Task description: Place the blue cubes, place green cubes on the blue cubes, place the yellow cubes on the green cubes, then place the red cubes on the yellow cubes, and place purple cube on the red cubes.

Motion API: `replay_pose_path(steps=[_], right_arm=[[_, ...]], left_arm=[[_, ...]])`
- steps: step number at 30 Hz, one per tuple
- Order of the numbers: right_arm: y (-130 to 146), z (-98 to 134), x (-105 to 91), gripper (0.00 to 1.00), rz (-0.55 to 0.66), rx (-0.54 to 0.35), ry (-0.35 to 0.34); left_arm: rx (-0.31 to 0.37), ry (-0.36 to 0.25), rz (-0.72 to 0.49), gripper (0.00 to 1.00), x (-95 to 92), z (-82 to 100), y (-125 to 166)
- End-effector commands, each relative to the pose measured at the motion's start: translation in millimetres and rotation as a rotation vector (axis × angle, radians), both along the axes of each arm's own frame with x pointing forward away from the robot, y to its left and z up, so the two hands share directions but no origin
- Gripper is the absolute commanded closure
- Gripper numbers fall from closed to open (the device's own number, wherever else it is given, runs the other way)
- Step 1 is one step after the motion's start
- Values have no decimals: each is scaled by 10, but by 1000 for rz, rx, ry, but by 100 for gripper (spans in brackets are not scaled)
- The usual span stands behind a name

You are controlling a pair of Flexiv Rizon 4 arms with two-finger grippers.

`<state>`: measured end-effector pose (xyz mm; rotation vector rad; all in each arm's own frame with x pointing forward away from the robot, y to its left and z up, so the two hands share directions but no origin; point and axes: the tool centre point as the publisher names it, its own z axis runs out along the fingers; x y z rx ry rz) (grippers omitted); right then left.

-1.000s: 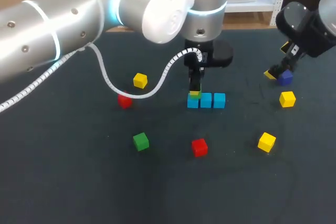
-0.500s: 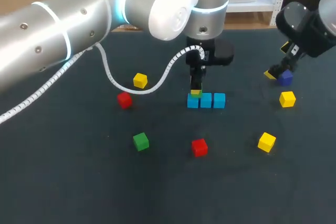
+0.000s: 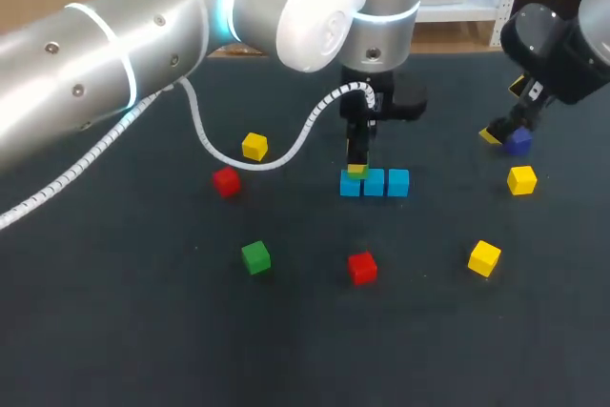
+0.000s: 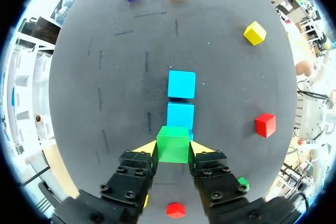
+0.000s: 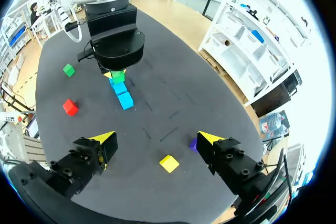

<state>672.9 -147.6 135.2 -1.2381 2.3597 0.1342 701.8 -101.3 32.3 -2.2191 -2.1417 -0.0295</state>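
Observation:
Three blue cubes (image 3: 374, 182) lie in a row mid-table, and two of them show ahead of the fingers in the left wrist view (image 4: 181, 99). My left gripper (image 3: 356, 165) (image 4: 173, 149) is shut on a green cube (image 3: 355, 172) (image 4: 173, 144) directly over the leftmost blue cube. Whether the two touch I cannot tell. My right gripper (image 3: 502, 131) (image 5: 157, 140) stands open at the far right, beside the purple cube (image 3: 518, 141) (image 5: 193, 144). A second green cube (image 3: 255, 256) lies at the front left.
Loose cubes lie around the row. Yellow cubes sit at the left (image 3: 254, 147), the right (image 3: 521, 180) and the front right (image 3: 484, 257). Red cubes sit at the left (image 3: 226, 181) and in front (image 3: 361, 267). My left arm spans the table's back left.
My left arm's upper links have drifted slightly to the right. The green cube stays in the left gripper over the leftmost blue cube. The right arm has not moved.

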Motion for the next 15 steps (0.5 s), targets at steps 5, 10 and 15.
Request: replay_pose_path(steps=[5,10,15], right_arm=[[1,-4,-4,0,-2,-1,-2],[1,-4,-4,0,-2,-1,-2],[1,-4,-4,0,-2,-1,-2]], left_arm=[[0,-10,-15,100,-18,17,10],[2,-14,-21,100,-37,17,23],[8,-12,-20,100,-56,12,30]])
